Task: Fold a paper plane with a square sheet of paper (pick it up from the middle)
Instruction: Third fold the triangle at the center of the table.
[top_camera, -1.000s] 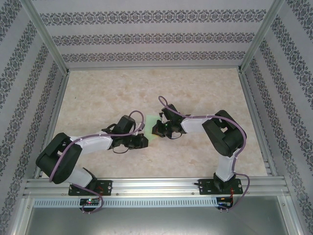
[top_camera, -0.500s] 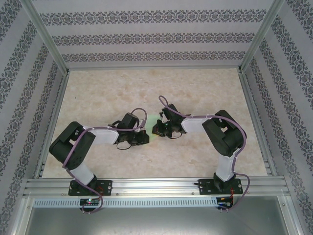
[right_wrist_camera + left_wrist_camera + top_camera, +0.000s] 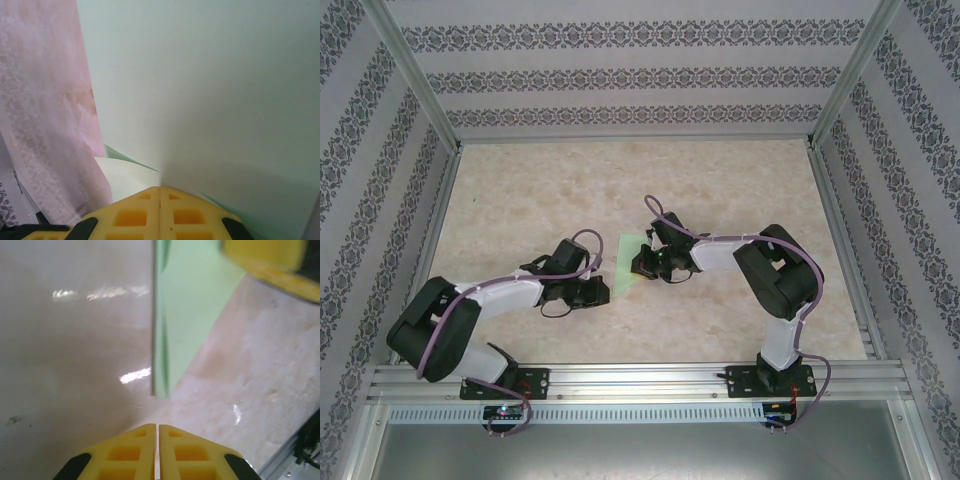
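Two grippers, left slightly open, right closed. Left gripper [image 3: 156, 454] empty, tips just short of narrow end of folded green paper [image 3: 626, 262]. Right gripper [image 3: 160, 212] clamped, apparently pinching the wide far end. Paper mid-table [image 3: 720, 180] between grippers, long axis near-to-far, tapering toward the near-left.

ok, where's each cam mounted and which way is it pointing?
Top external: above and behind the bases, looking down at the table; both arms, left gripper, right gripper, green sheet between.
Left wrist: low over the table, looking past its slightly open fingertips at the sheet's edge and the right gripper's yellow finger.
Right wrist: close in, shut fingertips against the sheet.
Shared: all three see the sheet; top and left wrist both see the right gripper.
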Tool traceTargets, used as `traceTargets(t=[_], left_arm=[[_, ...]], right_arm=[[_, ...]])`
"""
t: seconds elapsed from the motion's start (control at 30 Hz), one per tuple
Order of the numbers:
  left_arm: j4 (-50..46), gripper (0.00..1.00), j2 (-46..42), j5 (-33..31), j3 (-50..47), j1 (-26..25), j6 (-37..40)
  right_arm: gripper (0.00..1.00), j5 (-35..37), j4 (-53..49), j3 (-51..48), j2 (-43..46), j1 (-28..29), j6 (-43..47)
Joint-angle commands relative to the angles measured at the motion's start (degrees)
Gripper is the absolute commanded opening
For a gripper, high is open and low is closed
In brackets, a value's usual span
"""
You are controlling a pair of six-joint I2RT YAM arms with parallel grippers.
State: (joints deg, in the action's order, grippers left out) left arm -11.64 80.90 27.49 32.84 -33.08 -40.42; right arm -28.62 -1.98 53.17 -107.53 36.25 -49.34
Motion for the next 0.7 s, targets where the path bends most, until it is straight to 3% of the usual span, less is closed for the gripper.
traceTargets(t=[0.0, 0.23, 0.67], left_arm=[[0.2, 0.12, -2.6, -1.1, 4.4, 0.7, 0.3], [3.7, 0.11, 8.2, 1.3, 13.6, 0.8, 2.1], [3.9, 0.07, 19.4, -3.8, 14.8, 1.1, 4.2]], right_arm=[[0.06, 1.3, -1.0, 0.6, -0.1, -0.4, 1.1], [0.07, 1.2, -1.5, 1.8, 1.7, -0.3, 1.2], [0.08, 1.5, -0.6, 0.6, 2.9, -0.4, 0.3]])
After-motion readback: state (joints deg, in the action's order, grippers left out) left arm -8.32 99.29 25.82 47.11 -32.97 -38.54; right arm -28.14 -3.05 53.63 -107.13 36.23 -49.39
